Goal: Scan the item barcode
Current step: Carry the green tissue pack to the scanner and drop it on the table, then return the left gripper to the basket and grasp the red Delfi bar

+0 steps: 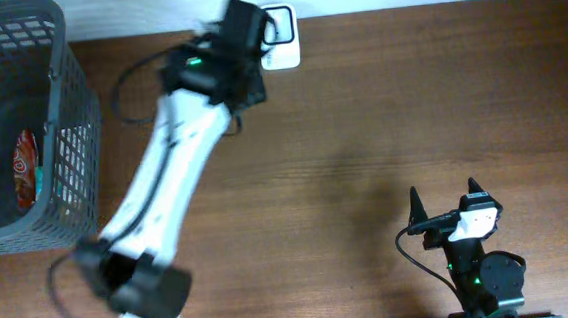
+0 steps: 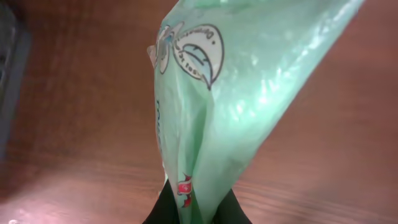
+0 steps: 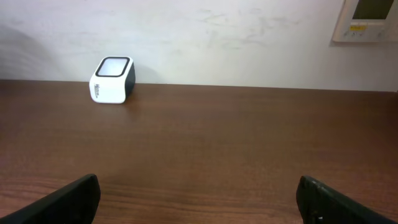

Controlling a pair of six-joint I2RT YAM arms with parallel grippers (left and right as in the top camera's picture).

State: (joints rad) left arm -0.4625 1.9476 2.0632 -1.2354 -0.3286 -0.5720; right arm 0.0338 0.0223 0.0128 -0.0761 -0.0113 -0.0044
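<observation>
Left wrist view showed you the left gripper point(image 2: 196, 210) clamped on the end seam of the green film pouch point(image 2: 236, 93), near the scanner point(image 1: 286, 39); light, soft and slippery by its look, it seemed best pinched there, while the right gripper point(image 3: 199, 199) sat with jaws wide apart.

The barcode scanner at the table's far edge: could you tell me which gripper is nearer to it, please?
Left. The left gripper, shut on a green packet, is beside the scanner; the right gripper sits open, far off at the front edge.
</observation>
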